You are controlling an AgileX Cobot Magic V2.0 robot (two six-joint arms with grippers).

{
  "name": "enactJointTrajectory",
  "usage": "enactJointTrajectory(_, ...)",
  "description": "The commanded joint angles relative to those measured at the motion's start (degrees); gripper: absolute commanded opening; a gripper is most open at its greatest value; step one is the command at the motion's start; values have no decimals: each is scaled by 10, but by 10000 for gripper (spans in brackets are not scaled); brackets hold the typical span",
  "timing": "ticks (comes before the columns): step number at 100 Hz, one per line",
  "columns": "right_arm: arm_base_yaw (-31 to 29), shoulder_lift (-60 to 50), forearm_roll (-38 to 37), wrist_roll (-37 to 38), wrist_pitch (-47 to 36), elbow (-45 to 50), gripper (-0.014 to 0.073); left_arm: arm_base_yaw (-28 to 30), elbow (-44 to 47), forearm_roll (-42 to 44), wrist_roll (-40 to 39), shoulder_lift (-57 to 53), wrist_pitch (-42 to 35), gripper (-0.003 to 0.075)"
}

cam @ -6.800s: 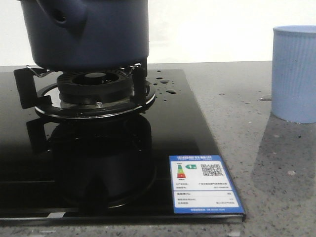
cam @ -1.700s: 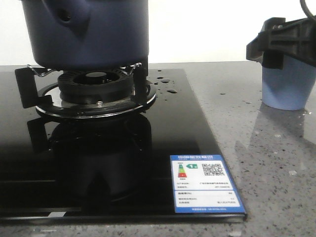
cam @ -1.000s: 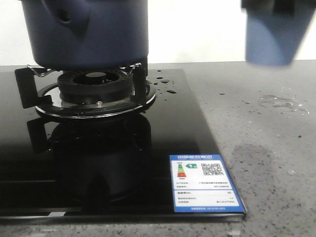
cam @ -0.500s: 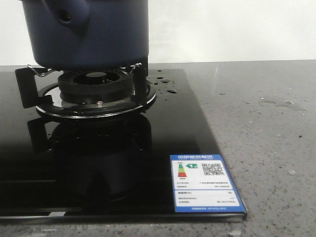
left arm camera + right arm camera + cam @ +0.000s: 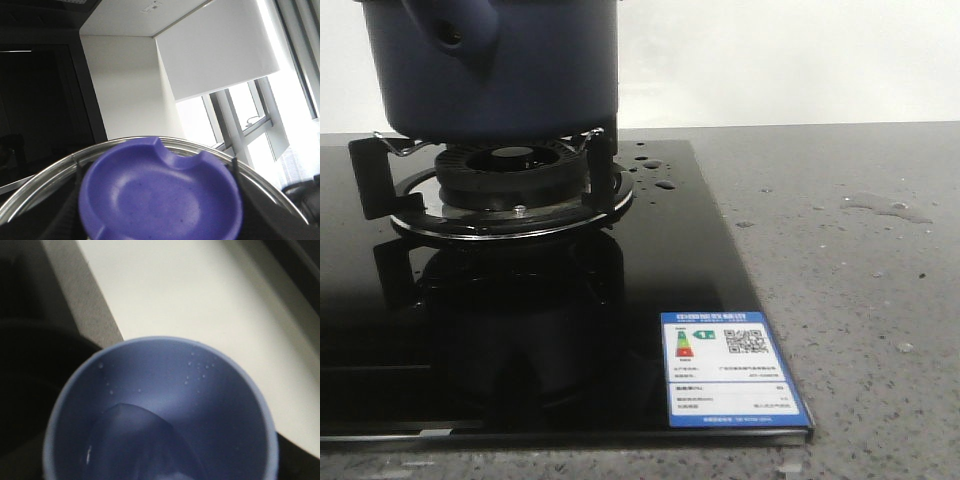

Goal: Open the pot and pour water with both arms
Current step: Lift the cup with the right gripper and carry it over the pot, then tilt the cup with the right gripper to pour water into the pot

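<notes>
The large dark navy-blue round pot (image 5: pixel 495 65) sits on the black ring burner (image 5: pixel 510 180) of the glossy black glass hob (image 5: pixel 690 270), its stubby side handle with a hole facing the camera; only its lower body shows in the front view, so the rim cannot be checked there. In the left wrist view a purple dished knob (image 5: pixel 160 197) fills the frame, backed by a shiny steel-rimmed lid (image 5: pixel 45 180) against the room's wall and window, which suggests the lid is lifted clear of the pot. The left tool itself is not visible, so whether it is spread or pinching cannot be told, though the lid hanging there points to a grip.

Right of the pot, the speckled grey stone counter (image 5: pixel 850 330) has changed: the light blue ribbed cup that stood there a few seconds ago has risen out of the front view, leaving only a thin puddle of clear water (image 5: pixel 890 208) and scattered drops. The right wrist view now shows that cup (image 5: pixel 160 415) from above, water (image 5: pixel 140 445) pooled low inside. The right tool's fingers are hidden; its state cannot be told.

Judging by this, opening is done and the cup is lifted, already beside the open pot; pouring looks next.
</notes>
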Motion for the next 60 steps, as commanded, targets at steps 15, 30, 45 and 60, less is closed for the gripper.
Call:
enactJointTrajectory(15,11,9,-132,-9,-51,-26,214,-1,-21,-36,-19,-2,-13,326)
enactJointTrajectory(30,7,24,-245,-9,-60,-26,214,-1,-21,-36,-19,-2,-13,326)
enactJointTrajectory(45,7,30,-373,-9,-60,-26,214,-1,-21,-36,-19,-2,-10,326)
enactJointTrajectory(60,7,30,-476,-9,-51,-26,214,-1,-21,-33,-19,-2,-9,326)
